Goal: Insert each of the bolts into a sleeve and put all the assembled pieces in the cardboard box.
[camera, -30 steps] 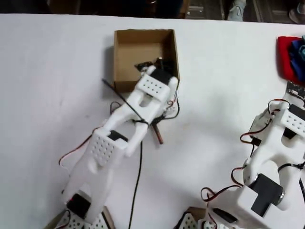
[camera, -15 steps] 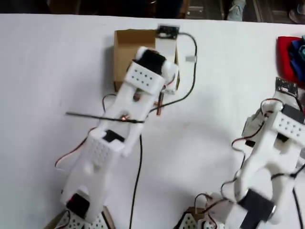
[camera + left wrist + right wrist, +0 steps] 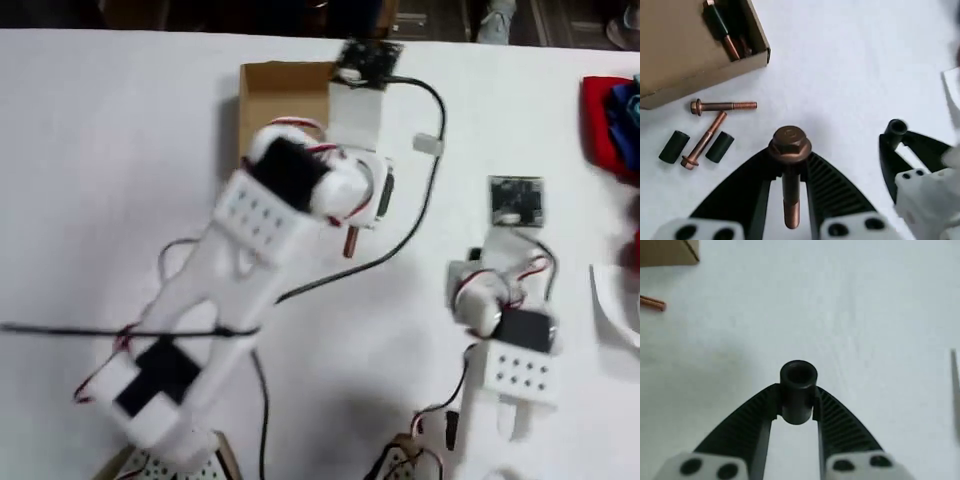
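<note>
The left gripper [image 3: 790, 172] squeezes a bolt [image 3: 790, 145] tight between its fingers, up over the table [image 3: 850, 65] near the box [image 3: 700, 80]. The right gripper [image 3: 796, 407] pinches a sleeve [image 3: 798, 382] (its hole faces out). If the two don't line up, the bolt could bump the sleeve's rim, slip and fall. Loose bolts [image 3: 722, 106] and loose sleeves [image 3: 674, 146] lie just beside the box.

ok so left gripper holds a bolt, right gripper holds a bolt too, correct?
No. The right gripper holds a black sleeve instead, as the right wrist view shows. The left gripper does hold a bolt.
</note>
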You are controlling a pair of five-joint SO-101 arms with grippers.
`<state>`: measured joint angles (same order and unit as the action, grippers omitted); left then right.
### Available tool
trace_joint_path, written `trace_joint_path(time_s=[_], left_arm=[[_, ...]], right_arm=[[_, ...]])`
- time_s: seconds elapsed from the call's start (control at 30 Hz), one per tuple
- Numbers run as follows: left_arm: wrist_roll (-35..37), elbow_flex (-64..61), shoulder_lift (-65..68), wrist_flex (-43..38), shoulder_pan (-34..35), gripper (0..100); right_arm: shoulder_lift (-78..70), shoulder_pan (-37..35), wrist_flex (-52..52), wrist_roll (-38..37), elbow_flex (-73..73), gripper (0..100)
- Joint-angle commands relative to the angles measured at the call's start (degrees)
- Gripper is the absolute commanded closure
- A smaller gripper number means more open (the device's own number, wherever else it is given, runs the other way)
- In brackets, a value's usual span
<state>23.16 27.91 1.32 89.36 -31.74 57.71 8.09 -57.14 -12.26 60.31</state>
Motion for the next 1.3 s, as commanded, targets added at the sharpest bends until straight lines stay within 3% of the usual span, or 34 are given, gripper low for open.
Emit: trace_joint_path(time_s=[0.0, 0.17, 0.4, 0.6, 1.03, 1.27], left_arm=[[-0.5, -13.4, -12.7, -10.9, 1.5, 97], [-0.5, -37.0, -26.7, -30.3, 5.4, 97], [-0.1, -62.7, -43.3, -61.0, 5.5, 97], [-0.4, -78.4, -49.7, -83.3, 5.5, 97], [0.0, -74.5, -50.5, -82.6, 4.7, 97], [-0.4, -74.6, -50.4, -78.2, -1.8, 97]], right_arm=[[5.4, -3.1, 3.6, 5.4, 1.7, 97.8], [8.4, -4.5, 10.7, 9.1, 6.8, 97.8], [10.5, -10.1, 25.7, 9.1, 15.6, 97.8], [16.1, -17.3, 27.5, 9.1, 17.3, 97.8], [41.4, -22.5, 37.4, 8.6, 36.3, 97.8], [44.9, -22.5, 37.1, 8.6, 36.7, 97.8]])
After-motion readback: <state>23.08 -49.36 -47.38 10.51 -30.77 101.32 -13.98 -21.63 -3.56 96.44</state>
